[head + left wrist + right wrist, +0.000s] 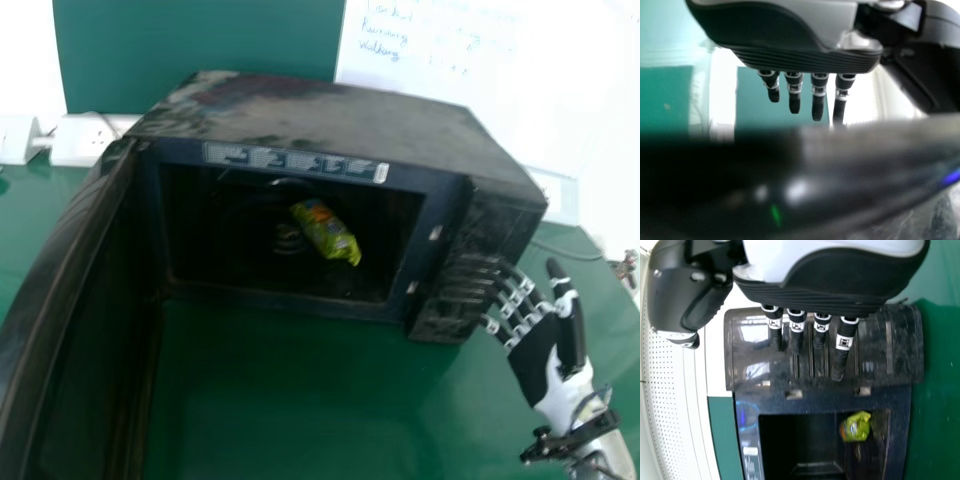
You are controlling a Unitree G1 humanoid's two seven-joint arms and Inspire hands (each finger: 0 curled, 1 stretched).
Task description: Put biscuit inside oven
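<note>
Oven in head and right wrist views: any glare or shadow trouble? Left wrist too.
Head view: oven cavity in deep shadow, biscuit packet still readable; whiteboard blown out. Right wrist view: white reflections on control panel, cavity dark. Left wrist view: white, green and blue glints on dark surface.

Room to pass: over table (290,400), through microwave's (330,115) front opening. Open door (75,300) walls off left side; biscuit packet (327,232) obstructs inside.
</note>
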